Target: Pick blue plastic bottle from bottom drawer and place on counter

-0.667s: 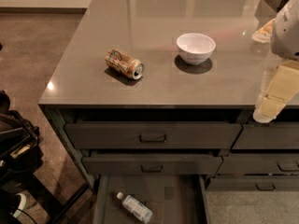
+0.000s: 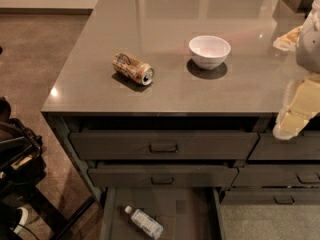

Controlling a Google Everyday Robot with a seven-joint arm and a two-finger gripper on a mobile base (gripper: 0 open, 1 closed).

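The blue plastic bottle (image 2: 144, 222) lies on its side on the floor of the open bottom drawer (image 2: 192, 214), white cap pointing up-left. The counter (image 2: 165, 39) is the glossy grey-brown top above the drawer stack. My gripper (image 2: 295, 111) is the cream-coloured piece at the right edge, hanging at the counter's front right corner. It is well above and to the right of the bottle, and nothing shows in it.
A tan soda can (image 2: 133, 68) lies on its side on the counter, left of a white bowl (image 2: 209, 51). Two closed handled drawers (image 2: 163, 145) sit above the open one. Black equipment (image 2: 15, 159) stands on the floor at the left.
My gripper has dropped slightly at the right edge. The bottle, can and bowl have not moved.
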